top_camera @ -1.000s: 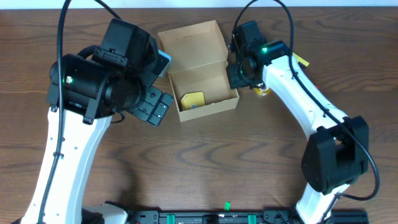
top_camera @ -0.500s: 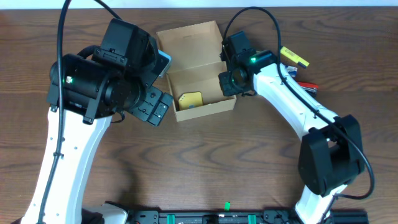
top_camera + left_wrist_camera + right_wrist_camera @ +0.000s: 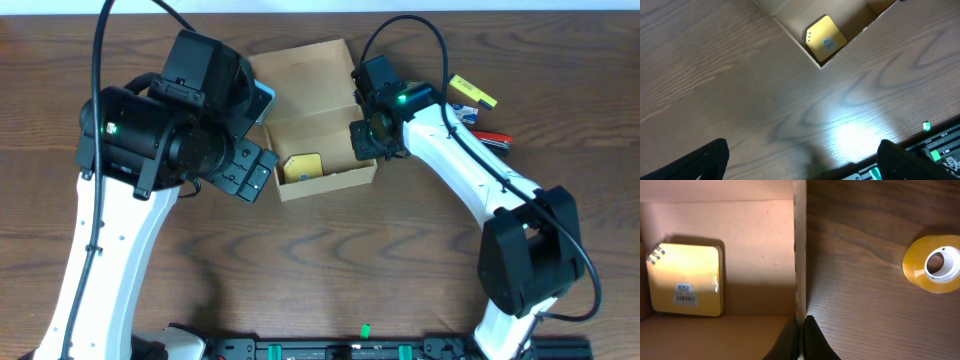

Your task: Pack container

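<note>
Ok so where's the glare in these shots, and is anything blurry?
Left wrist view: a bright glare patch on the table, and the frame is mostly sharp, the yellow notepad included. Right wrist view: sharp, with a dark shadow edging the notepad inside the container. Overhead view: evenly lit, no glare.

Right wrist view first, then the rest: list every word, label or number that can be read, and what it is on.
White sticker on the yellow notepad in the cardboard box: a short dark word over a barcode, too blurred to read.
Tape roll: no print visible.
Nothing else carries readable text.
</note>
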`<state>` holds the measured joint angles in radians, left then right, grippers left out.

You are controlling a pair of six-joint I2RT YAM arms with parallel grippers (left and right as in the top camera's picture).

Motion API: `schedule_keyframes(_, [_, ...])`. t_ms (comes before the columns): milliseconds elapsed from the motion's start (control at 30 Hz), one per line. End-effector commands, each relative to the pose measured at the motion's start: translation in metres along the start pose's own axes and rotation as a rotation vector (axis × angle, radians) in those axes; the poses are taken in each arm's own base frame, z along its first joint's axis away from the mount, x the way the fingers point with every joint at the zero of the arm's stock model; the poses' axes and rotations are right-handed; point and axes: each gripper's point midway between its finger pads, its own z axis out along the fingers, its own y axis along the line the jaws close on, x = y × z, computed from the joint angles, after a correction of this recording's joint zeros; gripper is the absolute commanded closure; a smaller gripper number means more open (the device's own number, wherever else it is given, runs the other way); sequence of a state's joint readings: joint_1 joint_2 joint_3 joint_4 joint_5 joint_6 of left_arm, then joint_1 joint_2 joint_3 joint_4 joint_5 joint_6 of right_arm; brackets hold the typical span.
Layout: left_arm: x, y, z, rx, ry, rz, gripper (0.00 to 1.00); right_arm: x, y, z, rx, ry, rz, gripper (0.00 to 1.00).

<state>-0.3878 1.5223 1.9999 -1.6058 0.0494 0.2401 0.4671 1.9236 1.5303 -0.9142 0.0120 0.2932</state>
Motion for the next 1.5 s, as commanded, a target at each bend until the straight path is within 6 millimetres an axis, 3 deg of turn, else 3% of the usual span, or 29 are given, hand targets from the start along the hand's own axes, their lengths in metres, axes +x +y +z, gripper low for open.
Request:
schedule_keyframes(0, [0.000, 0.000, -0.007, -0.004, -0.020, 0.006, 0.05, 0.010, -0.001, 0.006, 0.024, 0.036, 0.050, 0.99])
schedule_keyframes(400, [0.000, 0.000, -0.007, -0.004, -0.020, 0.006, 0.05, 0.018, 0.002, 0.006, 0.034, 0.063, 0.146, 0.99])
schedule_keyframes(967, [0.000, 0.000, -0.007, -0.004, -0.020, 0.006, 0.05, 0.027, 0.016, 0.005, 0.033, 0.079, 0.146, 0.98])
schedule_keyframes(1067, [0.000, 0.000, -0.007, -0.004, -0.020, 0.006, 0.05, 0.027, 0.016, 0.005, 0.033, 0.079, 0.146, 0.70])
schedule_keyframes(1267, [0.000, 0.000, -0.007, -0.004, -0.020, 0.006, 0.05, 0.026, 0.016, 0.005, 0.032, 0.078, 0.146, 0.55])
schedule_keyframes(1467, [0.000, 0.000, -0.007, -0.004, -0.020, 0.006, 0.05, 0.016, 0.015, -0.005, 0.027, 0.059, 0.153, 0.48])
